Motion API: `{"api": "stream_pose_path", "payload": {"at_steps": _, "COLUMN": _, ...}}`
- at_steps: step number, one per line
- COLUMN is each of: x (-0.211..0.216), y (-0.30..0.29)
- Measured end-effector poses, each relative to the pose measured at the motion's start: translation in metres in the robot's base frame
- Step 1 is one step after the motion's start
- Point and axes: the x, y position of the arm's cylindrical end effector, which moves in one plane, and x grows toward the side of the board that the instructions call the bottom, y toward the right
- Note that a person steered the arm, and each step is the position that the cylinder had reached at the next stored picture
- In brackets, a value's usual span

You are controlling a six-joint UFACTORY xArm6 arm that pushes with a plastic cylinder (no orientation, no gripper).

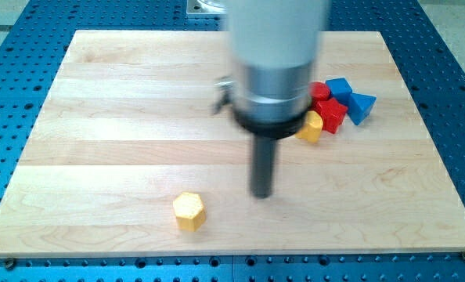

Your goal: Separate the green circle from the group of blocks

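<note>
Green circle: not visible; cannot tell where it lies, perhaps hidden behind the arm.
Tool: plain dark rod with no jaws to part or close; my tip point(261, 193) rests on bare wood, right of the yellow hexagon block point(189, 211).
Group: red blocks point(327, 106), blue blocks point(351, 99), yellow block point(311, 127) clustered at the view's upper right.
Bench: pale planked wood point(99, 117), smooth.

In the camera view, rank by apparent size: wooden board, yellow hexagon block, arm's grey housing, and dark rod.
1. Wooden board
2. Grey housing, enlarged by nearness to the camera
3. Dark rod, ending at my tip
4. Yellow hexagon block; close to the rod, unsure
</note>
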Motion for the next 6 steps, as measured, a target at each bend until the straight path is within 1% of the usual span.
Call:
{"api": "stream_pose_path", "payload": {"at_steps": 1, "x": -0.050, "y": 0.086}}
{"api": "stream_pose_path", "payload": {"at_steps": 2, "x": -0.082, "y": 0.160}}
{"api": "stream_pose_path", "payload": {"at_steps": 3, "x": -0.116, "y": 0.153}}
{"api": "stream_pose_path", "payload": {"at_steps": 4, "x": -0.137, "y": 0.094}}
{"api": "stream_pose_path", "payload": {"at_steps": 5, "x": -0.149, "y": 0.020}}
{"api": "stream_pose_path", "payload": {"at_steps": 6, "x": -0.141, "y": -0.034}}
